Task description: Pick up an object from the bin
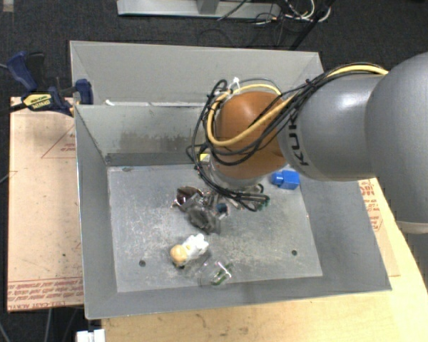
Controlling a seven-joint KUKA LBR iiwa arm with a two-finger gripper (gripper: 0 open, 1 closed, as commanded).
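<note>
- Your gripper (212, 211) hangs low over the middle of the bin (93, 191) floor, under the arm's orange cover (244, 135), and its tip sits in or right against a dark crumpled piece (190, 199).
- You cannot tell whether the gripper is spread or pressed together. Its tip blends into that dark piece, so do not assume anything is pinched yet.
- The dark crumpled piece lies near the centre of the floor, just left of the gripper. It looks glossy and irregular, and its kind is too unclear to name.
- Judge it as light and probably thin or flimsy. It may slide on the metal floor or buckle rather than resist the squeeze.
- Take it across its bulkiest part, near its middle, rather than by a thin edge that could slip out.
- Expect a glossy surface to be slippery, so a deep, centred grasp looks safer than a shallow one.
- A white and tan lump (187, 251) and a clear scrap (218, 273) with green on it lie nearer the front wall, apart from the gripper.
- A blue block (286, 180) rests to the right, near the back.
</note>
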